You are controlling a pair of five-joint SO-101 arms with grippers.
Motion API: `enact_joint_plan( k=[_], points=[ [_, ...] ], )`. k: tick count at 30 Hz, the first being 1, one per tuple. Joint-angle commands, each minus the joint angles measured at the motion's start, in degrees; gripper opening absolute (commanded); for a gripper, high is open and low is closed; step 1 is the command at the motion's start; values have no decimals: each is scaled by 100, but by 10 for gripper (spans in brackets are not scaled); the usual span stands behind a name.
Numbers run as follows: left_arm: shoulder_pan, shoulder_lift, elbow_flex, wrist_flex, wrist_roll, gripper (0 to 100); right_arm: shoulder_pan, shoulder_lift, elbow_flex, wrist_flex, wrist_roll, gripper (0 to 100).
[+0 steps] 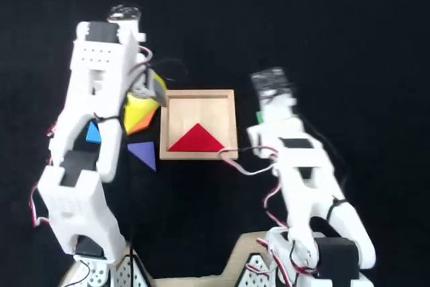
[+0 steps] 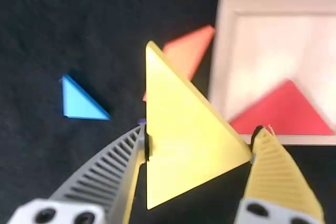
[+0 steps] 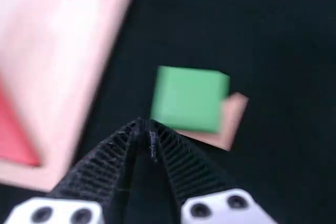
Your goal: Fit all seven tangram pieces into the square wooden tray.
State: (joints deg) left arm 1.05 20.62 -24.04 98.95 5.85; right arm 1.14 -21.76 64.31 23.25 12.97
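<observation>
left tool (image 2: 199, 136) clamps flat yellow triangle (image 2: 169, 109), half hiding orange piece (image 2: 190, 50); right tool (image 3: 146, 127) closed together near green square (image 3: 190, 98).

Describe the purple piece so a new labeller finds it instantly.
Start at the square wooden tray mid-table with the red triangle inside. Just off the tray's near left corner, on the black cloth, lies the purple triangle. It is the only purple piece, distinct from the blue triangle and orange piece nearby.
</observation>
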Motion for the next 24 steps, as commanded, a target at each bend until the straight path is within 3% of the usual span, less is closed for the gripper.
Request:
enact_joint_plan(
  k=[1,12,24],
  points=[
    [549,-545,637,-580,695,294,607,-40,-382,-211,-440,11],
    [1253,325,1007,-1899,1468,292,774,4,-347,-440,-475,11],
    [1226,1934,-637,-1415,1486,294,765,4,-356,-448,-466,11]
  ],
)
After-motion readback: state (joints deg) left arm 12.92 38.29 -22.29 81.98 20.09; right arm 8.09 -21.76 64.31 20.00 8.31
